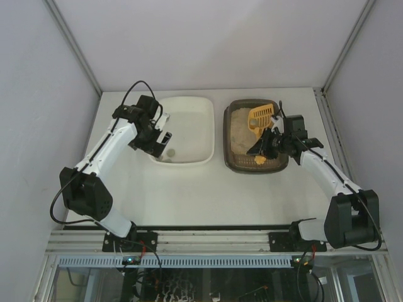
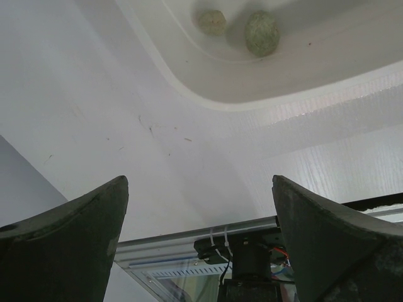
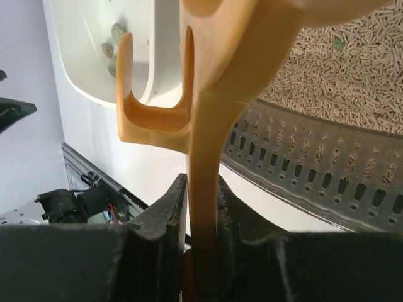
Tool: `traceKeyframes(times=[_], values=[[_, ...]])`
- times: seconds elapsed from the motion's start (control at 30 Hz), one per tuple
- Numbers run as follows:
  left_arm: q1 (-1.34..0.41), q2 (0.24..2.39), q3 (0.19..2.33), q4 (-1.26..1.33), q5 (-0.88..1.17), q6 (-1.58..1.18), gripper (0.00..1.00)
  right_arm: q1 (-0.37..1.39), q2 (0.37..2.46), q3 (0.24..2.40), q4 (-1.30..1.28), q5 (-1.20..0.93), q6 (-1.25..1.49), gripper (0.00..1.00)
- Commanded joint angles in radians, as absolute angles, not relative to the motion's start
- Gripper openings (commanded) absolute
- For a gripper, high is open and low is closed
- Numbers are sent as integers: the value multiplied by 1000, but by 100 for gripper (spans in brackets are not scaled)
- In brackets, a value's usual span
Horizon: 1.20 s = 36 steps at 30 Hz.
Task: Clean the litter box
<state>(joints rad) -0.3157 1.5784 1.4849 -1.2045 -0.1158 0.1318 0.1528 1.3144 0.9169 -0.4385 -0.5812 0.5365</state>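
Yellow slotted plastic scoop, pinched by the right gripper, is seemingly sifting the dark brown plastic litter box; next, lifting clumps out. The left gripper is gaping.

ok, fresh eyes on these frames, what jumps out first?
The yellow scoop, clamped in the right gripper, tilted over the brown litter box at right. Beside it on the left, the white tub holds a few greenish clumps, with the left gripper open by its near left corner.

text: none legible | labels: none | brands, numbers, signs: none
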Motion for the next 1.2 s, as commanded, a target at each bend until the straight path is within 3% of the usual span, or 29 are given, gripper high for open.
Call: traceKeyframes(times=[0.0,0.17,0.27,0.43,0.77,0.93,1.17], values=[[-314,1535,1488,-1184,-134,121,100,189,1273,939,-464,-592,466,0],[-264,1522,1516,-1185,-151,113,100,331,1352,1083,-525,-540,448,0],[-148,1527,1622,-1256,19,121,100,401,1443,1218,-636,-453,400,0],[-28,1515,1772,-1357,171,152,100,550,1625,1520,-883,-155,295,0],[-4,1475,1715,-1336,45,128,100,830,1995,2013,-1253,466,213,0],[0,1456,1677,-1308,-6,109,100,882,2082,2084,-1322,627,204,0],[4,1417,1657,-1267,-29,75,100,905,2078,2025,-1308,692,200,0]])
